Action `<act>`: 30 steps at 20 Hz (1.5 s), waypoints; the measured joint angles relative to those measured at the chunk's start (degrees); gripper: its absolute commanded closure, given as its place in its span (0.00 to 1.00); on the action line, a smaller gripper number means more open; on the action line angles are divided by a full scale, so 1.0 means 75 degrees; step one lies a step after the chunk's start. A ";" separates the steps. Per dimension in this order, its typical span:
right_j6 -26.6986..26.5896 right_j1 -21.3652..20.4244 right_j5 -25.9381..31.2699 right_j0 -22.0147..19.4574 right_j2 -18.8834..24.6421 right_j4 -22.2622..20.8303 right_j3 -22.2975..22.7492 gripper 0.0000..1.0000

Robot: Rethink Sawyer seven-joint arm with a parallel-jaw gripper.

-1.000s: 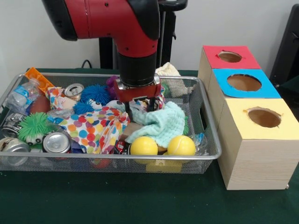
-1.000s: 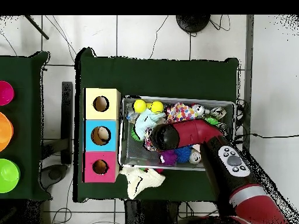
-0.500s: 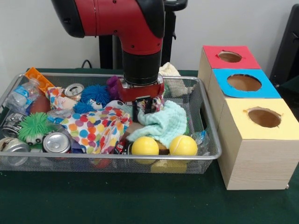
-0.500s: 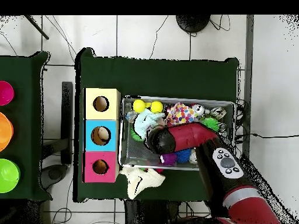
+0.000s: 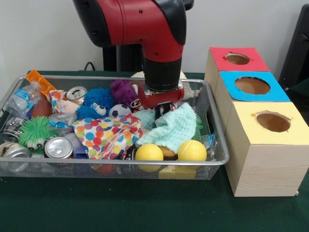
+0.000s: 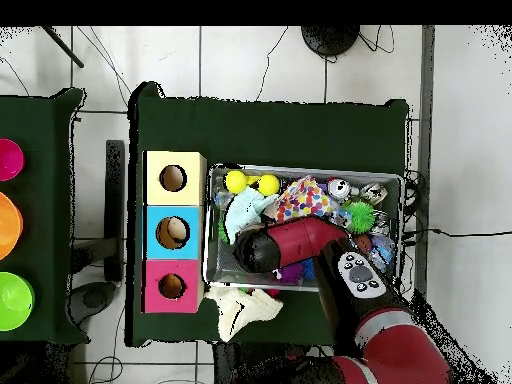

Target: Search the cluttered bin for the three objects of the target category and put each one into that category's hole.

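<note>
Two yellow balls [image 5: 149, 152] in bin [image 5: 116, 168]

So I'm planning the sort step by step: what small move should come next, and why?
Probably lift straight up: the tool sits at the mint green cloth, whose edge looks bunched beneath it, inside the bin. Rising would show whether it holds the cloth.

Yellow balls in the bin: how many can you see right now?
2, side by side at the near rim of the silver wire mesh bin: one yellow ball left, the other yellow ball right. More may be buried under clutter.
</note>
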 measured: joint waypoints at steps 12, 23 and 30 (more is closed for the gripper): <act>0.0000 -0.0452 0.0592 -0.1002 0.0249 0.0233 0.0361 1.00; -0.0110 -0.1033 0.2502 -0.1938 0.0699 0.0273 0.0055 1.00; -0.0143 -0.1089 0.2842 -0.2165 0.0979 0.0260 -0.0203 1.00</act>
